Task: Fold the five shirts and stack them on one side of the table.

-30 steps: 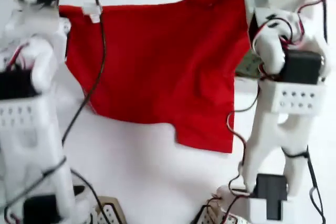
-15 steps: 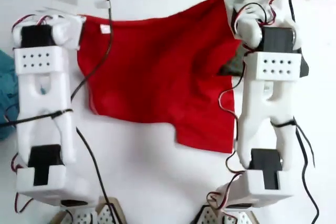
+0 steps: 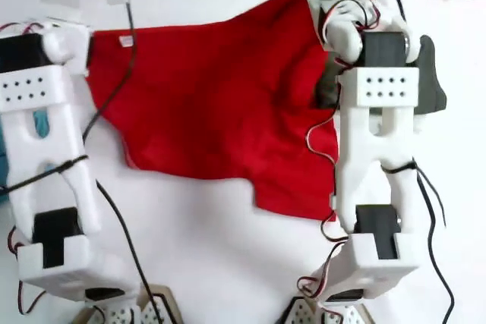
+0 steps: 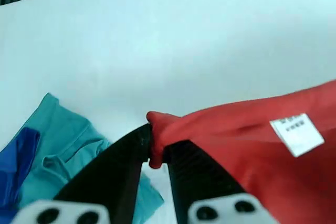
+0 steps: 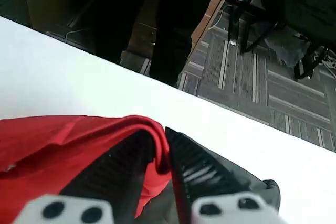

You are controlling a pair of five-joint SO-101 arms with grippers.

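Where red shirt (image 3: 220,111) lies: spread on table (image 3: 228,263).
Left gripper (image 4: 157,142): fingers pinching a shirt corner.
Right gripper (image 5: 159,137): fingers pinching another corner.

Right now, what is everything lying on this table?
red shirt: one, red, spread over the table's middle.
label: one, white, on the red shirt.
teal shirt: one, teal, beside the left arm.
blue shirt: one, blue, against the teal shirt.
dark garment: one, dark grey, under the right arm.
table: one, white.
left gripper: one, black, shut on a red shirt corner.
right gripper: one, black, shut on another corner.
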